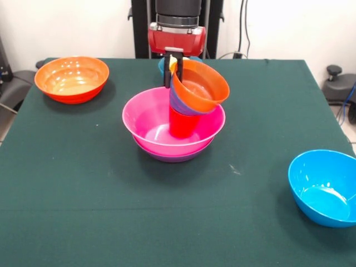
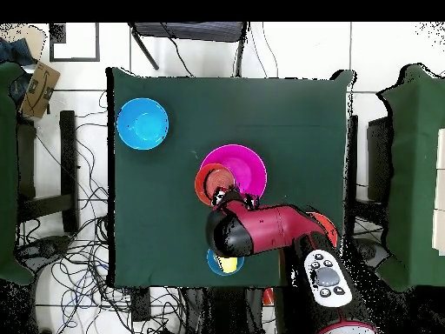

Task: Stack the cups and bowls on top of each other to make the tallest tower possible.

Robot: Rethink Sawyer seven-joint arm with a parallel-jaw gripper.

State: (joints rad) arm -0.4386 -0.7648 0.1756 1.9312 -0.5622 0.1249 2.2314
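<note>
Here, gripper [image 1: 169, 69]: hanging from the red wrist above the far rim of the pink bowl; dark fingers [image 1: 166, 71] reach down behind the tilted small orange bowl and look clamped on its left rim, though the contact itself is partly hidden.
Held piece: small orange bowl [image 1: 200, 84], tipped so its mouth faces roughly 2 o'clock in the front view; a sliver of yellow cup [image 1: 173, 63] shows right at the fingers.
Directly beneath: a purple-blue bowl [image 1: 181, 104] nested under the orange one, both leaning on the upright red cup [image 1: 182, 123].
Base of tower: the red cup stands inside the pink bowl [image 1: 142, 114], which sits in a purple bowl [image 1: 172, 157].
Deciding relation: the stack lies at about 5 o'clock from the fingers, just below and toward the viewer; its axis leans, so the next move likely calls for levelling before release.
Loose pieces: large orange bowl [image 1: 72, 78] at 9 o'clock, well apart; bright blue bowl [image 1: 324, 186] at 4 o'clock, well apart; another blue bowl [image 2: 224, 262] behind the arm.
Surface: green table [image 1: 83, 183].
</note>
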